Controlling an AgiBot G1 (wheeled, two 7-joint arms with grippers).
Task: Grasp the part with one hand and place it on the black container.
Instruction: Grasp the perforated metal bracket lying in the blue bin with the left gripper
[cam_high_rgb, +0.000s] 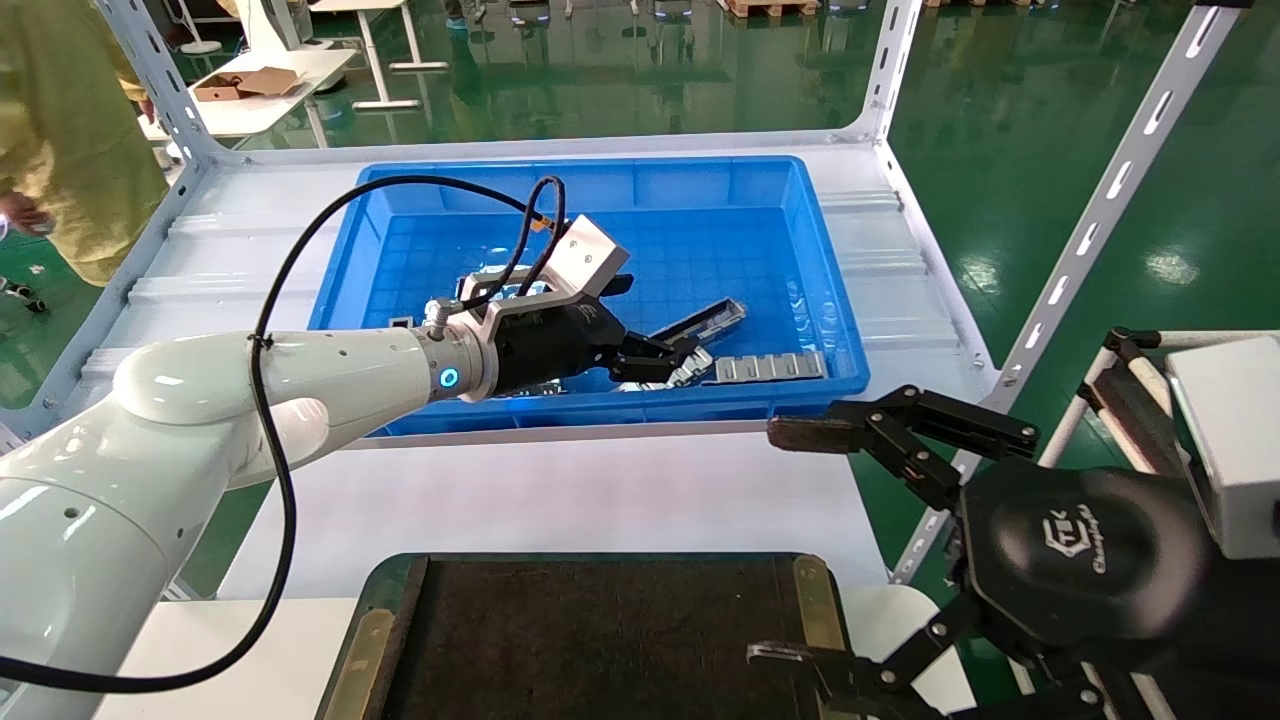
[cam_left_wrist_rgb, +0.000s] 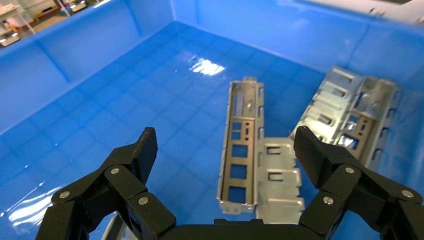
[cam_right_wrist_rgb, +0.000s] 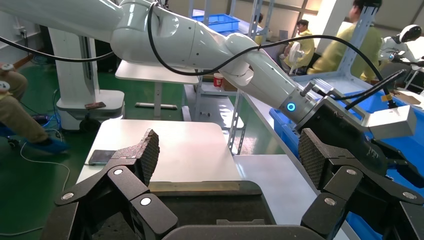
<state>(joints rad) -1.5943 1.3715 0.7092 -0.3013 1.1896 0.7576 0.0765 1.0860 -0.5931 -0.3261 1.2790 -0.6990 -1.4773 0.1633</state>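
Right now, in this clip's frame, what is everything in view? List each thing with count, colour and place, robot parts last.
parts: at least two, grey metal channel rails with rectangular cutouts, on the bin floor, one of them between the left gripper's spread fingers.
flat stamped strips: several, exact count unclear, silver, lying beside the parts in the bin.
blue bin: one, blue plastic, on the white shelf.
white shelf: one, white, under the bin.
black container: one, dark tray with green rim and brass edge strips, nearest the robot.
bystander: one, yellow clothing, far left.
left gripper: one, black, open, reaching into the bin.
right gripper: one, black, open, parked beside the container.
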